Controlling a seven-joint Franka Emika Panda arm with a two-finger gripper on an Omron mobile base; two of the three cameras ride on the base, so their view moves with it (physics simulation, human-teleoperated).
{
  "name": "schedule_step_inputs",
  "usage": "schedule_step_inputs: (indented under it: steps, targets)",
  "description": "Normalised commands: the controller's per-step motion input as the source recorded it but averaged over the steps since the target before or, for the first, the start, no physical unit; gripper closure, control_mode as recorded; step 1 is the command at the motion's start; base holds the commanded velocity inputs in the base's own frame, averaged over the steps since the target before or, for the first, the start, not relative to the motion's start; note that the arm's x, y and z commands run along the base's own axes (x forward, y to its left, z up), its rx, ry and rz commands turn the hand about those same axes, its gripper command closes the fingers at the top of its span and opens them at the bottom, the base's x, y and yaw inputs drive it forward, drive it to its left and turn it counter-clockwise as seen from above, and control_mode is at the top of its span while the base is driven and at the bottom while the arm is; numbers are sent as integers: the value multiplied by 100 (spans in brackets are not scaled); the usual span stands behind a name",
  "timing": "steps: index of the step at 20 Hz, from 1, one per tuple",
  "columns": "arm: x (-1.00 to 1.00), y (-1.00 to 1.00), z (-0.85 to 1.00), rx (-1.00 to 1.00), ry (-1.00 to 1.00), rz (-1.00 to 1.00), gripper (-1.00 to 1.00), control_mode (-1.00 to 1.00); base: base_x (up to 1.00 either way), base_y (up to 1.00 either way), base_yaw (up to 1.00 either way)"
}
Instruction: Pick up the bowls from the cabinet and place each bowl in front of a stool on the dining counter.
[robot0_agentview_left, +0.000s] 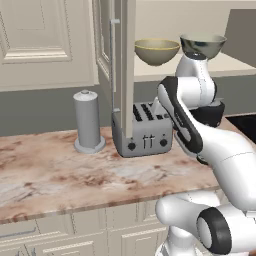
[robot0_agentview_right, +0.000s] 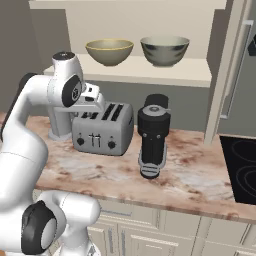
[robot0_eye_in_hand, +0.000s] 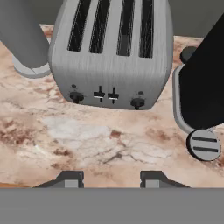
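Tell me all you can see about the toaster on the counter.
The toaster is a silver, metal-looking box with four dark slots on top. Its front carries two round dark knobs and two small levers between them. It stands upright on the marble counter, below the shelf with two bowls. A grey canister stands on one side and a black appliance on the other, both apart from it.

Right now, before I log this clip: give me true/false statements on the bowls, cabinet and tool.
1. Both bowls sit on the cabinet shelf. True.
2. The tool holds the olive-yellow bowl. False: its jaws stand apart with nothing between them.
3. The cabinet door is shut. False: it stands open.
4. A toaster stands on the counter below the shelf. True.
5. The dark bowl lies upside down. False: it sits upright.
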Motion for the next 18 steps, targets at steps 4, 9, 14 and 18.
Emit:
schedule_step_inputs:
  steps: [4,9,14,18]
  targets:
    - [-3,0,1,0,-8,-1,-100,-100,0,0,0]
    - [-27,-1,30,0,-19,0,-100,-100,0,0,0]
    - [-18,0,42,0,-29,-1,-100,-100,0,0,0]
    - [-2,0,37,0,-34,-10,-100,-100,0,0,0]
